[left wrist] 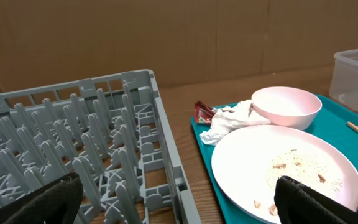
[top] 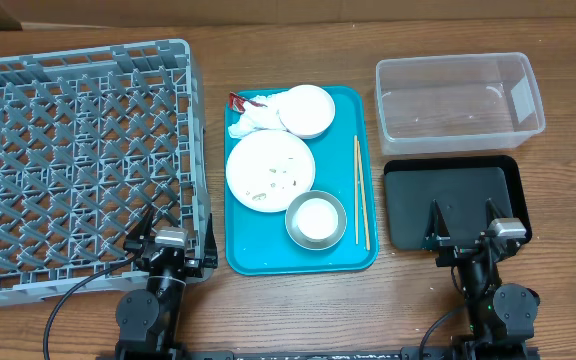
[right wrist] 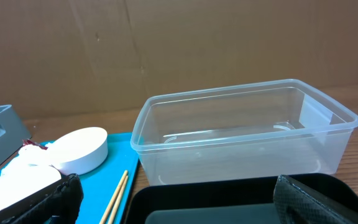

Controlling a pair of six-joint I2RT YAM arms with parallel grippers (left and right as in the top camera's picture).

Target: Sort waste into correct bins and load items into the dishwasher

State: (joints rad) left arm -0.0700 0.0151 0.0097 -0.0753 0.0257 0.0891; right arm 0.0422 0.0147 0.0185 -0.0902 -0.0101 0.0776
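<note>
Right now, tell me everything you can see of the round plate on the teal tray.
The plate is round, pale pink-white, smooth and glossy like plastic or ceramic. It is shallow with a low rim and lies flat and upright mid-tray. It is dirty: whitish and brown scraps are scattered across its middle. The crumpled napkin sits at its far-left edge and the grey bowl at its near-right edge. Contact with either is unclear.

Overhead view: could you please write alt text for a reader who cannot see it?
A teal tray holding a dirty plate, pink bowl, metal bowl, chopsticks and napkin sits between a grey dish rack and a clear tub beside a black tray.
</note>
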